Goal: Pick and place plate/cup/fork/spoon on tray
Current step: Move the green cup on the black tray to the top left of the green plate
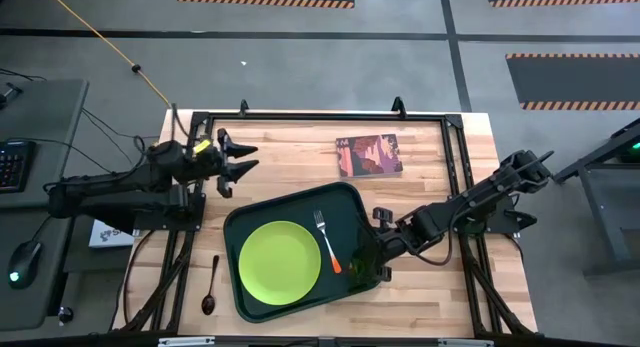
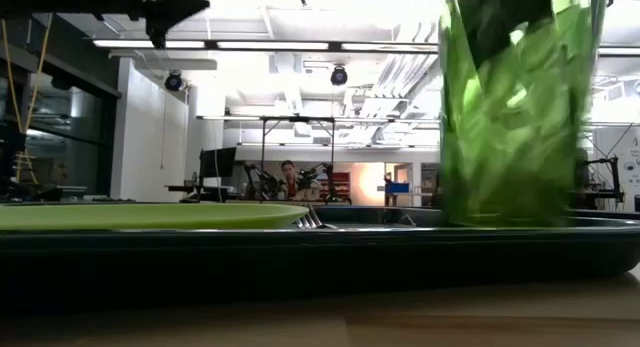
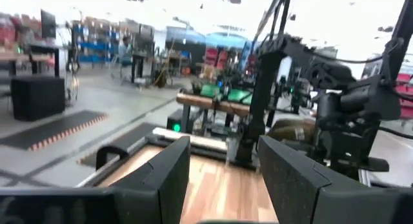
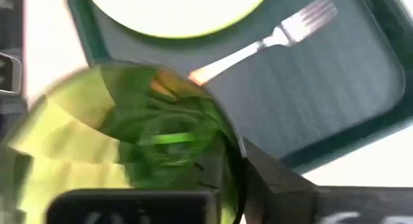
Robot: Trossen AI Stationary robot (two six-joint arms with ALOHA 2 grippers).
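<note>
The dark-green tray (image 1: 350, 202) lies mid-table. On it rest the lime plate (image 1: 279, 259) and the orange-handled fork (image 1: 328, 242). The spoon (image 1: 211, 285) lies on the wood left of the tray. My right gripper (image 1: 378, 255) hangs over the tray's right end, shut on the translucent green cup (image 2: 515, 117), which stands upright above the tray (image 2: 300, 252). The tray's rim hides the cup's foot. My left gripper (image 1: 240, 157) waits open and level past the tray's far left corner, holding nothing. My right gripper has the cup's wall near the rim (image 4: 229, 146), one finger inside the cup and one finger (image 4: 277, 179) outside. The fingers slant down from the table's right side. The cup stays upright; whether its foot rests on the tray floor is hidden.
A small reddish picture book (image 1: 369, 154) lies beyond the tray's far right corner. A black frame runs around the tabletop. Bare wood shows left of the tray around the spoon and along the far edge.
</note>
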